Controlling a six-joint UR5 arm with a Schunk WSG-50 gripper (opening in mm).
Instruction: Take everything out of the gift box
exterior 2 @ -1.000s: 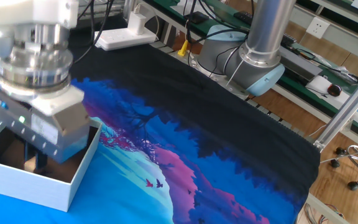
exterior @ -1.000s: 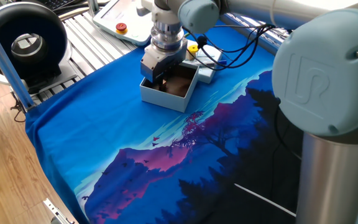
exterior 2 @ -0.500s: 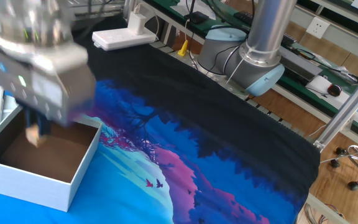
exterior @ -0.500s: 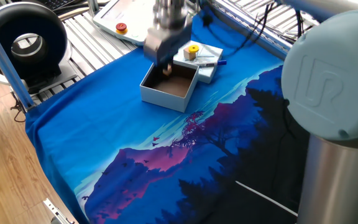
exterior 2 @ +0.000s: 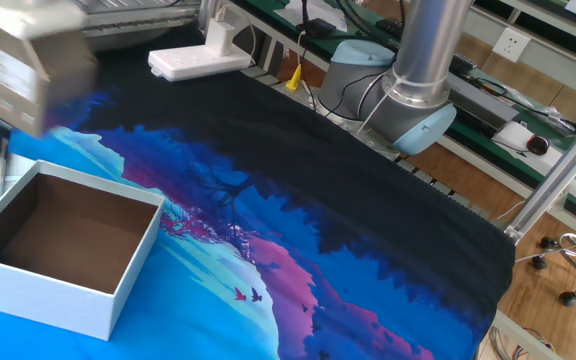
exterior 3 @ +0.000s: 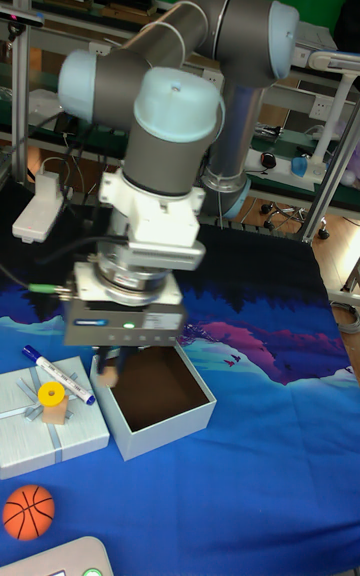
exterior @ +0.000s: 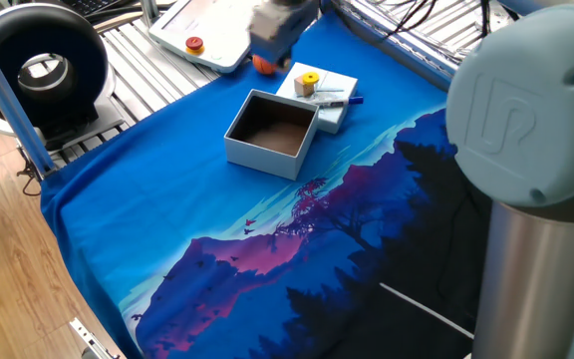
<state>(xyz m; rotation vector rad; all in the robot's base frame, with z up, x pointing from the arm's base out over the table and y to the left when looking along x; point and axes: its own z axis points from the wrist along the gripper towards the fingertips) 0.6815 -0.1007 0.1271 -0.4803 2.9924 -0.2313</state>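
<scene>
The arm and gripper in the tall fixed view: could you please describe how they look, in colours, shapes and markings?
The arm is built of thick grey tubes with rounded, pale blue joint caps. A white block and a ribbed metal ring join its wrist to the gripper, whose boxy grey body carries a blue label and a small green light. A thin black cable runs in from the side.

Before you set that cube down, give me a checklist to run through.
1. Gift box emptied: ok, only its brown floor shows.
2. Wooden cube gripped in the jaws: ok, seen in the tall view.
3. Jaws clear of the box: ok.
4. Bare spot on the lid beside the yellow disc and pen: ok.
5. Drop zone free: ok, the orange ball lies well away from the jaws.
</scene>
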